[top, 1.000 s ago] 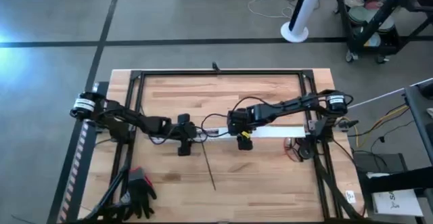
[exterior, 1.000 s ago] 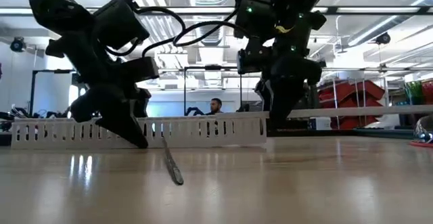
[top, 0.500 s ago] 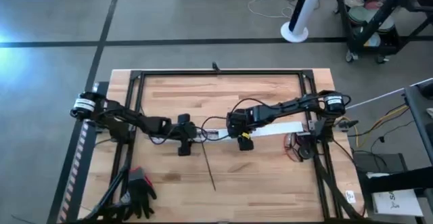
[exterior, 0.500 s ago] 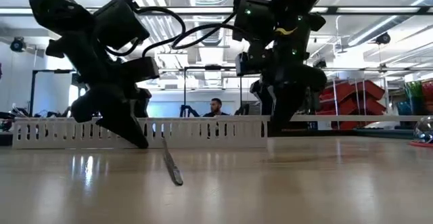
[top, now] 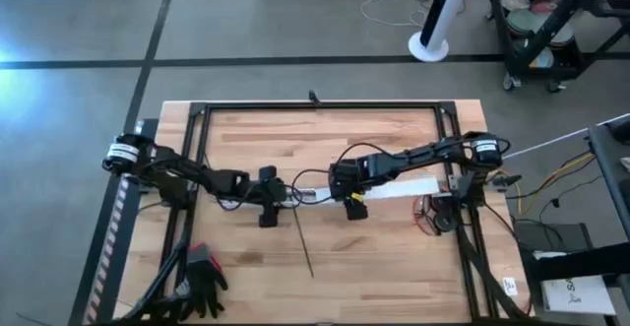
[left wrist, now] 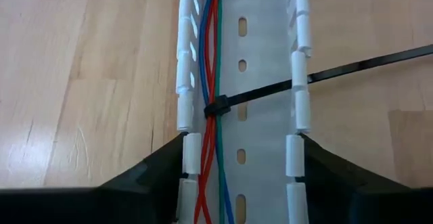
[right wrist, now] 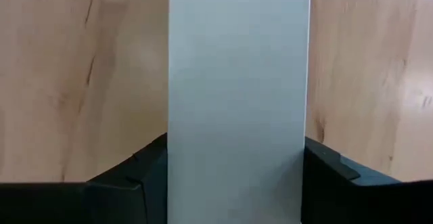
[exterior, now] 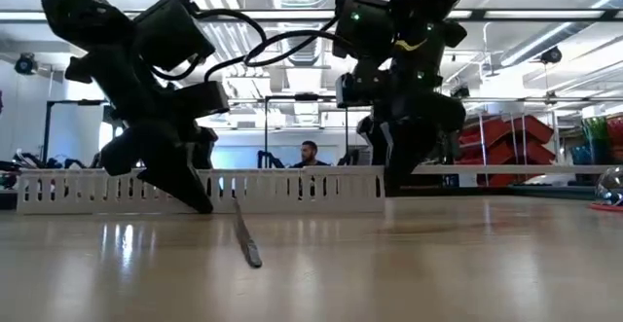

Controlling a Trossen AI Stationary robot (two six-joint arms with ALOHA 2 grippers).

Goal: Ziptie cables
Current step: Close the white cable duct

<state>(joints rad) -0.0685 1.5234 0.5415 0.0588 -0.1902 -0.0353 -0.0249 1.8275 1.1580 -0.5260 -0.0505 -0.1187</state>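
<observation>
The cables [left wrist: 211, 82] lay inside the white slotted duct [left wrist: 260, 82] at mid-bench [top: 374, 257], cinched by a black ziptie [left wrist: 325, 72]. The left pincer [left wrist: 240, 173] clamped the duct partway along; the right pincer [right wrist: 235, 176] clamped its white cover strip [right wrist: 238, 82].

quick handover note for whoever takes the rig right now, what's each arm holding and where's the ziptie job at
Left end effector: fingers straddle the slotted white tray, pressed against its side walls.
Right end effector: gripping the flat white cover strip from both sides, near table centre.
Cables: red, blue and green wires lying in the tray along one wall.
Done: black ziptie already looped round the cables, its long tail running out over the tray wall onto the table.
Left: probably seat the cover; tail untrimmed.
</observation>
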